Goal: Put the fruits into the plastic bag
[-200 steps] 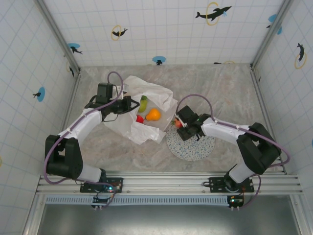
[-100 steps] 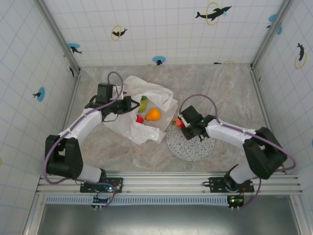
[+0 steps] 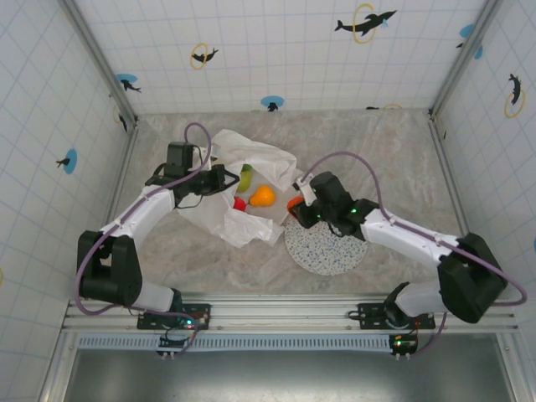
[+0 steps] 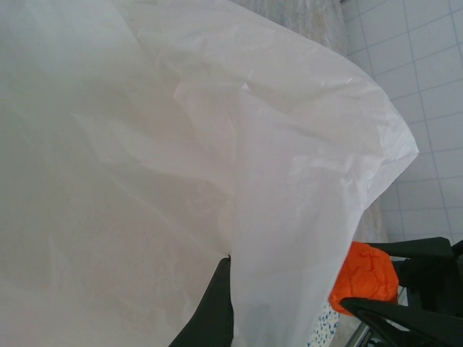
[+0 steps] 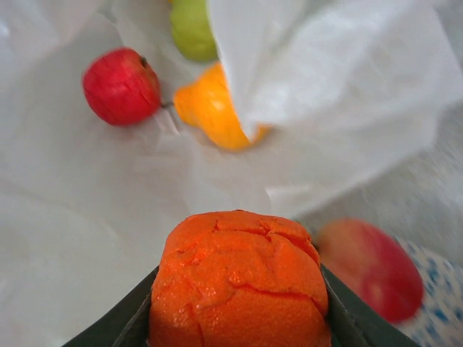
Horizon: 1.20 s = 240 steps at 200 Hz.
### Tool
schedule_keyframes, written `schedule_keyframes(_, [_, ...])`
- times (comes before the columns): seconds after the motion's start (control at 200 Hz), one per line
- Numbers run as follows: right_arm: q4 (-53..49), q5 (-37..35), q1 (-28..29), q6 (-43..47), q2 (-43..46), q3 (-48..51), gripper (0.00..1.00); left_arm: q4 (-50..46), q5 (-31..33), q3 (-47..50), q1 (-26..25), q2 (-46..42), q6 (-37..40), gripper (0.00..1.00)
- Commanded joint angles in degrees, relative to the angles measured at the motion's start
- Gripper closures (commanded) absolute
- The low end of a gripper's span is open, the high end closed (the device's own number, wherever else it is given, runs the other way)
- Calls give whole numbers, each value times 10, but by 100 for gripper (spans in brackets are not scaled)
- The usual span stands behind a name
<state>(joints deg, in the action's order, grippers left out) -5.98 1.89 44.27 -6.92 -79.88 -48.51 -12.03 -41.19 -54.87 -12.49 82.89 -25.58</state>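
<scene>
The plastic bag (image 3: 255,155) lies crumpled and white at the table's middle, its mouth held up by my left gripper (image 3: 224,178), which is shut on the bag's edge (image 4: 239,217). Inside lie a green pear (image 3: 245,177), a yellow-orange piece (image 3: 263,196) and a red apple (image 3: 239,203). My right gripper (image 3: 297,205) is shut on an orange (image 5: 242,267), held just off the bag's right edge; the same orange (image 4: 364,278) is seen from the left wrist. Another red apple (image 5: 369,269) rests below it at the plate's edge.
The round speckled white plate (image 3: 331,247) sits right of the bag, under my right arm. Tiled walls and metal posts ring the marble table. Bare tabletop lies behind the bag and to the far right.
My right gripper has closed on the orange and carried it up and left from the plate to the bag's edge. The left arm and the bag have not moved.
</scene>
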Motion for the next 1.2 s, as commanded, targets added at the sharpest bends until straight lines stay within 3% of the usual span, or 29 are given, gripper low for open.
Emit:
schedule_keyframes(0.0, [109, 27, 9, -5, -56, -47, 52, 4, -10, 2, -3, 2, -2, 100])
schedule_keyframes(0.345, [194, 63, 44, -44, -235, -164, 51, 2, -6, -1, -4, 0, -8, 100])
schedule_keyframes(0.711, [322, 22, 38, -133, -345, -212, 49, -1, -7, -4, -4, -4, -7, 100])
schedule_keyframes(1.196, [326, 28, 19, -154, -390, -258, 30, -8, -8, -6, -3, -8, 0, 100])
